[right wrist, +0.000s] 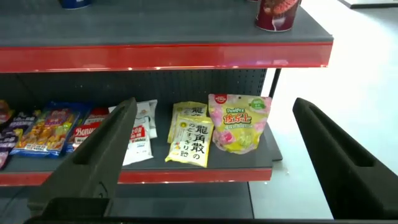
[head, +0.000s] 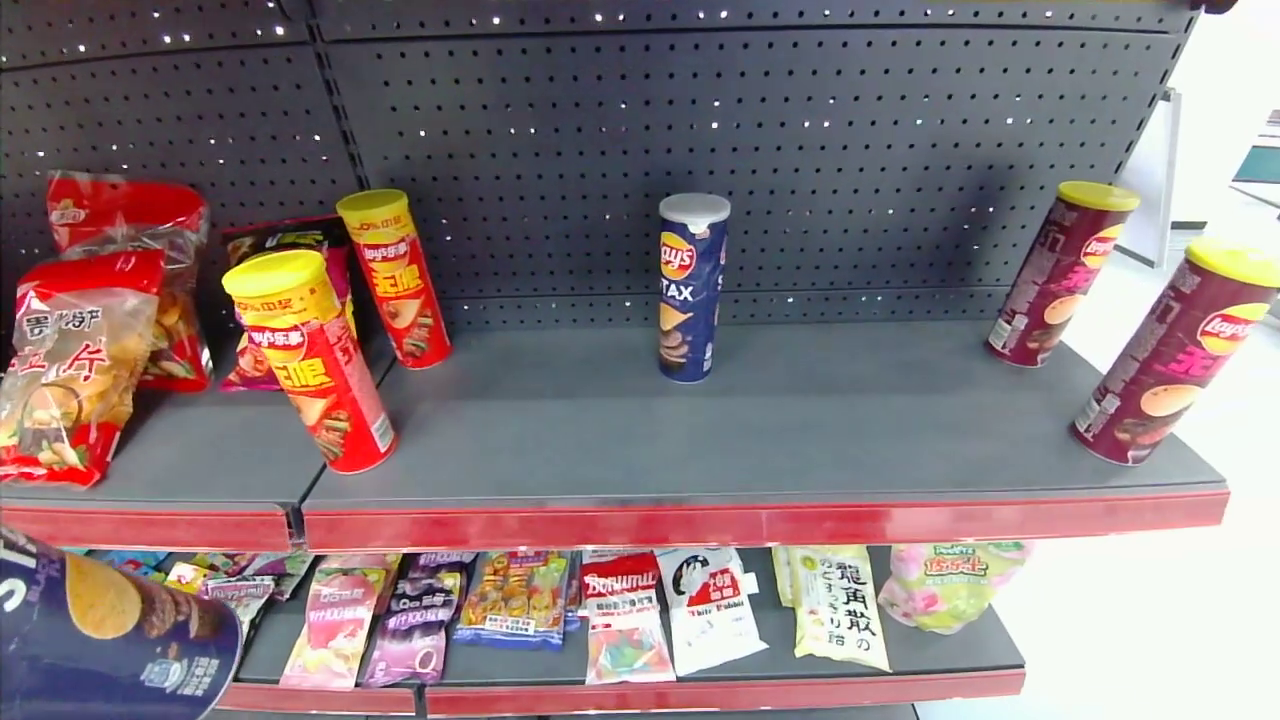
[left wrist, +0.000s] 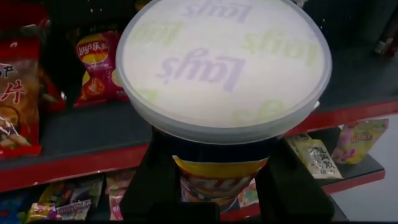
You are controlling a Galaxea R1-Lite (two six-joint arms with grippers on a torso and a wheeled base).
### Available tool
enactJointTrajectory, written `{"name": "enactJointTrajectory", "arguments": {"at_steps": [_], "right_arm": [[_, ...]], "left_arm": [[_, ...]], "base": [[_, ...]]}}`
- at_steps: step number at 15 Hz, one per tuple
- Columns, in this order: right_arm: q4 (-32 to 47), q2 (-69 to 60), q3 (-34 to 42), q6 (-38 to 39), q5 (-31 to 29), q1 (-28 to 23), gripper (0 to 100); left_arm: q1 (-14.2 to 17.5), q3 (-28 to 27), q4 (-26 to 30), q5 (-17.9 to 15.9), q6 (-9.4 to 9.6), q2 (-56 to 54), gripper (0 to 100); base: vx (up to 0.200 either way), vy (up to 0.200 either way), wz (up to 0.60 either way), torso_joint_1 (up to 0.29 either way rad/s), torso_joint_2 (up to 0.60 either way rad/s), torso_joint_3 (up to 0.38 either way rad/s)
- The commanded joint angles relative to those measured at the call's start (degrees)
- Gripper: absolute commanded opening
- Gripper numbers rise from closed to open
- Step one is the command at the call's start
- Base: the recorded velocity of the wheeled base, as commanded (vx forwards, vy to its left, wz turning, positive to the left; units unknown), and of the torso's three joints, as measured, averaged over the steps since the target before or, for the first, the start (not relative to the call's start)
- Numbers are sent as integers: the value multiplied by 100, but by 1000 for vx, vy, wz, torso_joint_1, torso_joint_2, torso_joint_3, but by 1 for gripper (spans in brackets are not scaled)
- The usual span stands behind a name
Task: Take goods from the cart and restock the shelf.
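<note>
Black-fingered, the left gripper [left wrist: 221, 186] is clamped around a blue crisp can [head: 100, 640] at the head view's lower left, below the upper shelf [head: 760, 430]. The right gripper [right wrist: 214, 106] gapes wide, holding nothing. This looks like the carry-to-shelf step. Next, the can likely needs raising and standing upright beside its blue twin [head: 692, 288] at mid-frame.

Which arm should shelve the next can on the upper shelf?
Left. Left hand grips a dark blue chip can with a white plastic lid in front of the grey upper shelf. The right hand is open, empty, facing the lower shelf.
</note>
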Motion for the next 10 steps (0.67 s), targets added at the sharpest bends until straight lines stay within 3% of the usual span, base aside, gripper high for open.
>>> {"name": "enactJointTrajectory", "arguments": {"at_steps": [1, 6, 10], "right_arm": [[-1, 4, 1, -13, 9, 8, 100], [25, 13, -8, -22, 18, 8, 100], [-36, 13, -25, -215, 413, 17, 100]], "left_arm": [[-11, 3, 131, 5, -4, -205, 0], [-20, 56, 782, -12, 5, -750, 0], [-222, 310, 984, -4, 427, -1075, 0]], "base": [[0, 0, 0, 0, 0, 0], [0, 0, 0, 0, 0, 0], [0, 0, 0, 0, 0, 0]]}}
